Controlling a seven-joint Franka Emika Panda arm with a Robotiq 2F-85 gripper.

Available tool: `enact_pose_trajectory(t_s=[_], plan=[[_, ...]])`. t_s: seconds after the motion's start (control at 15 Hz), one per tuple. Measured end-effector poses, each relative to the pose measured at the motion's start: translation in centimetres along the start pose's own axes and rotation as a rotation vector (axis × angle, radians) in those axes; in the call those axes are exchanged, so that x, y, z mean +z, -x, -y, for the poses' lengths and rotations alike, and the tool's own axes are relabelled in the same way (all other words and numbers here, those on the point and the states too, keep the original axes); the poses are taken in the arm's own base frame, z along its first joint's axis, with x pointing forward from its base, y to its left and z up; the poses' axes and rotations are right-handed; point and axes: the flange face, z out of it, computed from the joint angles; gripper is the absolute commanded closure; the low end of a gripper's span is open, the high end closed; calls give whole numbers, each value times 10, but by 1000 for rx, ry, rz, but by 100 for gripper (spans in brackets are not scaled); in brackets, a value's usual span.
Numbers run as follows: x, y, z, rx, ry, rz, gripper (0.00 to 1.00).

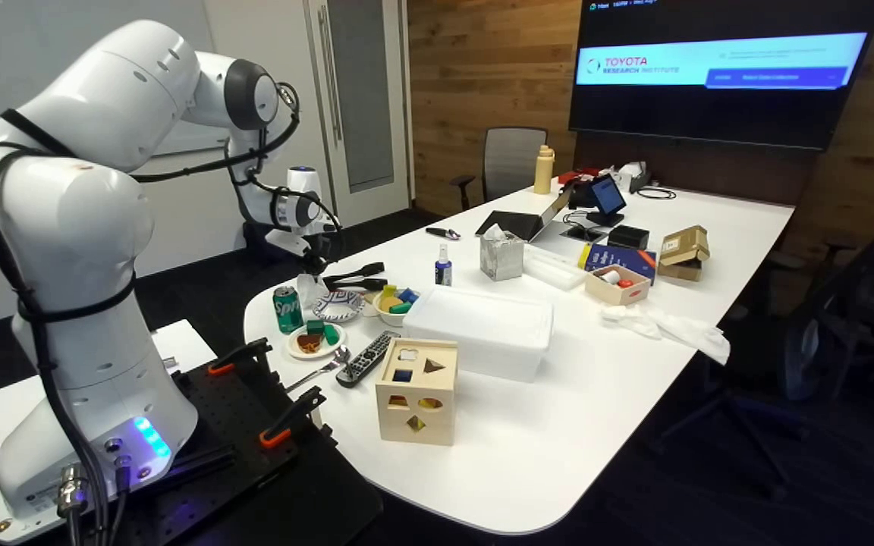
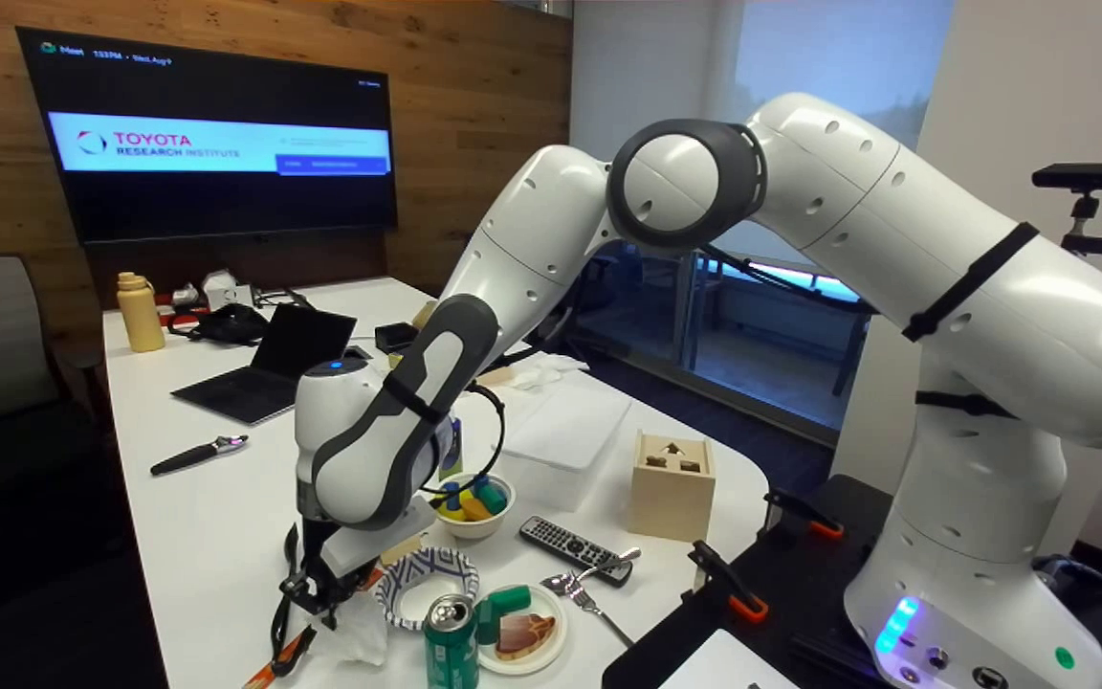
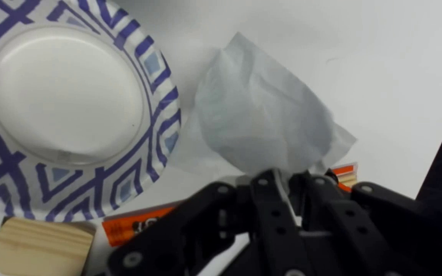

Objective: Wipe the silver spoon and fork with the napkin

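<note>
Napkin (image 3: 263, 107) sits crumpled on the bench (image 3: 390, 76), right at the tips of the jaws, which stand narrow; whether they pinch it, I can't tell. Spoon (image 2: 558, 582) and fork (image 2: 586, 600) lie well apart from it, nearer the robot's base (image 2: 953, 574), fork handle pointing that way, patterned bowl (image 3: 65, 92) and food plate (image 2: 549, 601) between. Next, I judge, the jaws open and rise away, leaving the napkin by the bowl.

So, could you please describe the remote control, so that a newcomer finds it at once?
On the white table, find the wooden shape-sorting cube. The remote control lies beside it, near the silver fork. Unlike both, it is black and covered with small buttons.
</note>
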Motion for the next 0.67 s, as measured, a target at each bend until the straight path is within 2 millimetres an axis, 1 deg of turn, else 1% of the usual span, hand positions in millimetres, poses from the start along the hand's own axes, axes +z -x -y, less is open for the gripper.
enact_pose_trajectory(t_s=[0.13,0.2,0.27,0.33,0.47,0.67], plan=[[4,-2,-3,7,-1,1,37],[5,-5,-4,0,-3,-2,28],[4,-8,-5,-17,-7,-4,22],[4,-12,-6,-36,-10,-3,13],[-2,-21,-8,-71,-13,-6,1],[-18,-32,-7,-105,-5,-6,0]])
